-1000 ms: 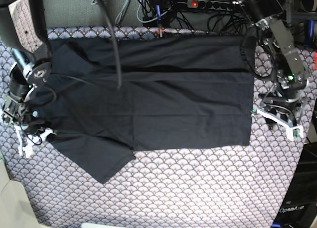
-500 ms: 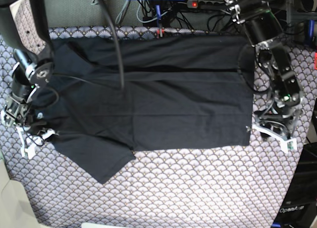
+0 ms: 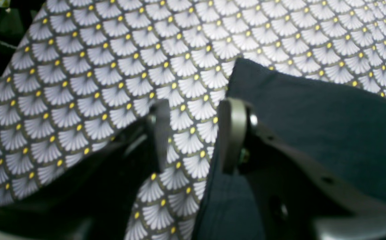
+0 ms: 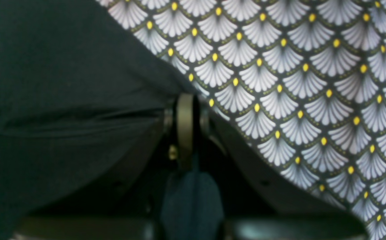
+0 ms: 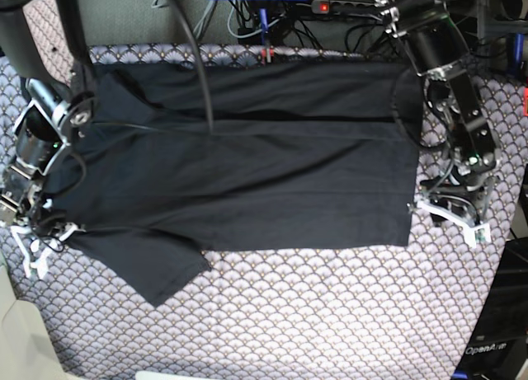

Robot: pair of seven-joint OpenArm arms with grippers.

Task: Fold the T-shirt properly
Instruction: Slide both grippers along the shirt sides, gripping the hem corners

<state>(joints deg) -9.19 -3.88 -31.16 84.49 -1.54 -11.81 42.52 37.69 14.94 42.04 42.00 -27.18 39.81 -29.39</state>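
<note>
Right wrist view: right gripper (image 4: 186,130) clenched on the T-shirt (image 4: 62,100) edge; left wrist view: left gripper (image 3: 193,133) gaping, hem beside one finger. Uneven lifting risks skewing the fold.

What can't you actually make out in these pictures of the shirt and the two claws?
- Base view: the right gripper is too small to show what it pinches.
- Right wrist view: blurred fingers hide the T-shirt edge.
- Left wrist view: one finger covers part of the hem.
- T-shirt's pale mark: not findable.
</note>
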